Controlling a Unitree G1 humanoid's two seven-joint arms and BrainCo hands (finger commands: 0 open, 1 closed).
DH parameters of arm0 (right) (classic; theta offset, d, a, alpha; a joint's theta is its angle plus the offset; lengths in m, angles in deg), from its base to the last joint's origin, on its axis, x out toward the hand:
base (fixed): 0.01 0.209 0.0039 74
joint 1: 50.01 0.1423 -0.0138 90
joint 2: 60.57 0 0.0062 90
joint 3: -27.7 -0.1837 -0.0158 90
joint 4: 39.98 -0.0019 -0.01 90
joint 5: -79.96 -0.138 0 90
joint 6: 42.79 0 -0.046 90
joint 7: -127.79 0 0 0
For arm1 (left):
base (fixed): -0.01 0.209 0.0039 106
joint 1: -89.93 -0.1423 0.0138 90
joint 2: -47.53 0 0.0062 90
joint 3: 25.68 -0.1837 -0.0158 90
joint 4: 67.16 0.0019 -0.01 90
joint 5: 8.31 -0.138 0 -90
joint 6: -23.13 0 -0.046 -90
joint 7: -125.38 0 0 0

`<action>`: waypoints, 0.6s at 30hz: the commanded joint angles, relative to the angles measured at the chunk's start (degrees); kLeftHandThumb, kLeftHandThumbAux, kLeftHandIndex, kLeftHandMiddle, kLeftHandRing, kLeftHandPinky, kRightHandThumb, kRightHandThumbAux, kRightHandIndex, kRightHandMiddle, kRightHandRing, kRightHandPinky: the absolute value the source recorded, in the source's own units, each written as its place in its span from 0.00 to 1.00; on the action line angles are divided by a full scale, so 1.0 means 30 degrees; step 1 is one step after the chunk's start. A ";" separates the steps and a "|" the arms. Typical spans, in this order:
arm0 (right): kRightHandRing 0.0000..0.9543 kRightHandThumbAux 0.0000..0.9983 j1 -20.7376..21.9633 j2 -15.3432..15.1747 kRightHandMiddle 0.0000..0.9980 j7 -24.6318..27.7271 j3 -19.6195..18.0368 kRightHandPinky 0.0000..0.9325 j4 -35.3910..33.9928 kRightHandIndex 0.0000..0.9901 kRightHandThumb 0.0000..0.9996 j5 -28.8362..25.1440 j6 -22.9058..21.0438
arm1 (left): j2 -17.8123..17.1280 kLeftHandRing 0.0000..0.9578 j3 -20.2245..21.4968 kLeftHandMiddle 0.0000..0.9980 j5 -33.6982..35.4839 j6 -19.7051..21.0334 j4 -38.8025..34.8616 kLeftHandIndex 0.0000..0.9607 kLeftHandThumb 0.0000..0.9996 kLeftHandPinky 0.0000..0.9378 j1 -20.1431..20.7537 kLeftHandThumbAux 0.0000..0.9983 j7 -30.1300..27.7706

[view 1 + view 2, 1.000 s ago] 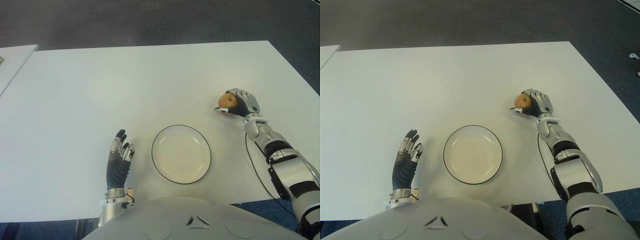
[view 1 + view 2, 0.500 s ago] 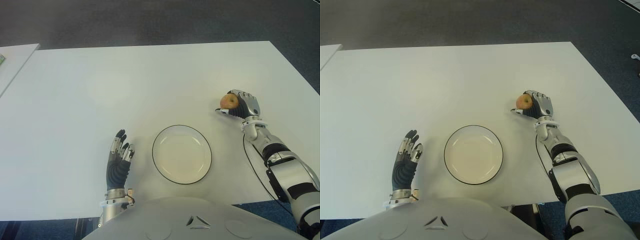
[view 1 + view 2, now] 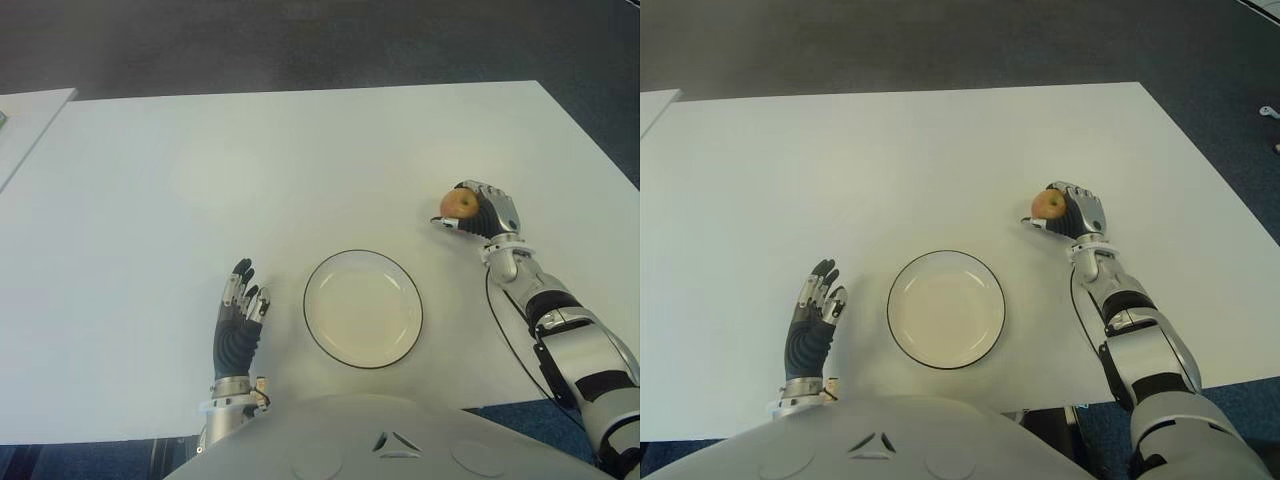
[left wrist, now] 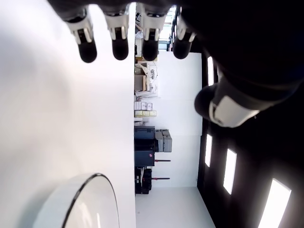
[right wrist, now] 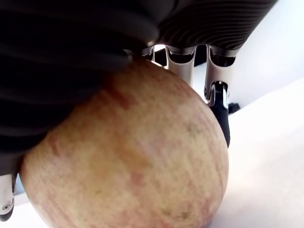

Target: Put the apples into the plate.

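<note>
The right hand (image 3: 487,211) gripped the apple (image 3: 458,204) in curled fingers (image 5: 216,97), right of the plate (image 3: 363,308) and apart from it. The left hand (image 3: 238,318) hovered, fingers spread, left of the plate on the bench (image 3: 200,180). No writing showed anywhere.

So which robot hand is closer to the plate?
The left hand. It shows just beside the plate on its left side, fingers spread and holding nothing. The right hand is farther off, up past the plate's right side, wrapped around the apple.
</note>
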 commanded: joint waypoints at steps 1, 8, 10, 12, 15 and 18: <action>0.91 0.64 0.0164 -0.0373 0.88 0.0790 -0.0404 0.92 -0.0712 0.87 0.94 -0.0439 0.0076 | 0.0069 0.07 -0.0196 0.06 0.0062 0.0452 -0.0242 0.08 0.15 0.10 0.0161 0.55 -0.0220; 0.91 0.65 0.0087 -0.0590 0.89 0.0692 -0.0593 0.93 -0.1637 0.88 0.95 -0.0188 0.0303 | 0.0065 0.06 -0.0201 0.06 0.0024 0.0687 -0.0374 0.08 0.15 0.11 0.0235 0.54 -0.0142; 0.91 0.65 0.0050 -0.0616 0.89 0.0659 -0.0629 0.93 -0.1878 0.88 0.94 -0.0148 0.0282 | 0.0030 0.06 -0.0177 0.06 0.0037 0.0709 -0.0411 0.08 0.15 0.11 0.0226 0.54 -0.0150; 0.92 0.65 0.0068 -0.0632 0.89 0.0610 -0.0677 0.93 -0.2208 0.89 0.94 -0.0115 0.0241 | -0.0018 0.07 -0.0157 0.06 0.0050 0.0738 -0.0445 0.08 0.15 0.11 0.0228 0.54 -0.0176; 0.92 0.65 0.0462 -0.0575 0.89 0.0852 -0.0833 0.93 -0.3253 0.89 0.95 -0.0144 -0.0068 | -0.0117 0.06 -0.0091 0.06 0.0120 0.0801 -0.0481 0.09 0.15 0.10 0.0245 0.54 -0.0251; 0.92 0.65 0.1002 -0.0758 0.89 0.1609 -0.1314 0.93 -0.5316 0.89 0.96 -0.0470 -0.0280 | -0.0140 0.06 -0.0022 0.07 0.0384 0.0834 -0.0366 0.10 0.16 0.10 0.0307 0.54 -0.0340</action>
